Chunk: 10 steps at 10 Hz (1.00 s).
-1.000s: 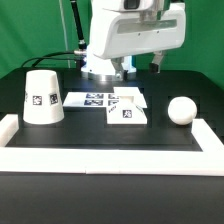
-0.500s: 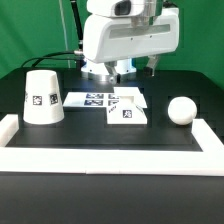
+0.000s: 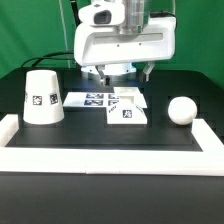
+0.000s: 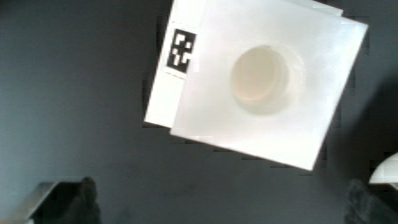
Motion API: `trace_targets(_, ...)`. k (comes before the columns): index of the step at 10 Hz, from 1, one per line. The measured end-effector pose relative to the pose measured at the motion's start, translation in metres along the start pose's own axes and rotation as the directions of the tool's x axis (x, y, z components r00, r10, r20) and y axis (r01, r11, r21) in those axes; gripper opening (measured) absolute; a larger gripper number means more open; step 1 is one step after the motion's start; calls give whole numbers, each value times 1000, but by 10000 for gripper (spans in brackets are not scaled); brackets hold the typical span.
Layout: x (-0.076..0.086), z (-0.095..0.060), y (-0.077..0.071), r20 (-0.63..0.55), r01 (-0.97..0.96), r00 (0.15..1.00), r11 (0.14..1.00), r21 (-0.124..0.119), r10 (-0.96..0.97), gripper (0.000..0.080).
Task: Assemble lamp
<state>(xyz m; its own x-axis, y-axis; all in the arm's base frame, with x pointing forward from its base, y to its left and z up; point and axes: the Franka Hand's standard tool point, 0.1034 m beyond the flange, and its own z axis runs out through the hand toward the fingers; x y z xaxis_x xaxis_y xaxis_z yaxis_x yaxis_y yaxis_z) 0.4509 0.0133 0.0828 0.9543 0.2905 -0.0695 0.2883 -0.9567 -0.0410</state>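
The white square lamp base point(image 3: 128, 110) lies flat at the table's middle, and its round socket shows in the wrist view point(image 4: 262, 75). The cone shade point(image 3: 40, 97) stands at the exterior view's left. The ball bulb point(image 3: 181, 109) rests at the exterior view's right. My gripper point(image 3: 125, 74) hangs above and behind the base, open and empty. In the wrist view the gripper point(image 4: 217, 205) has its dark fingertips point(image 4: 68, 200) spread wide over bare black table beside the base, touching nothing.
The marker board point(image 3: 88, 99) lies flat just beside the base, toward the shade. A white rim point(image 3: 110, 157) frames the black table along the front and sides. Cables run behind the arm.
The arm's hand has shifted toward the exterior view's left, from above the base's right side to over the marker board and base. The lamp parts have not moved.
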Motion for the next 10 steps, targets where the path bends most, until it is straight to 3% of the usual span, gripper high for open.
trace_targets(4, -1, 1, -1, -3, -23, 1000, 1000, 5, 23, 700)
trace_targets(7, -21, 14, -6, 6, -172, 985, 985, 20, 171, 700)
trace_targets(10, -22, 17, -8, 12, -203, 979, 979, 28, 203, 700)
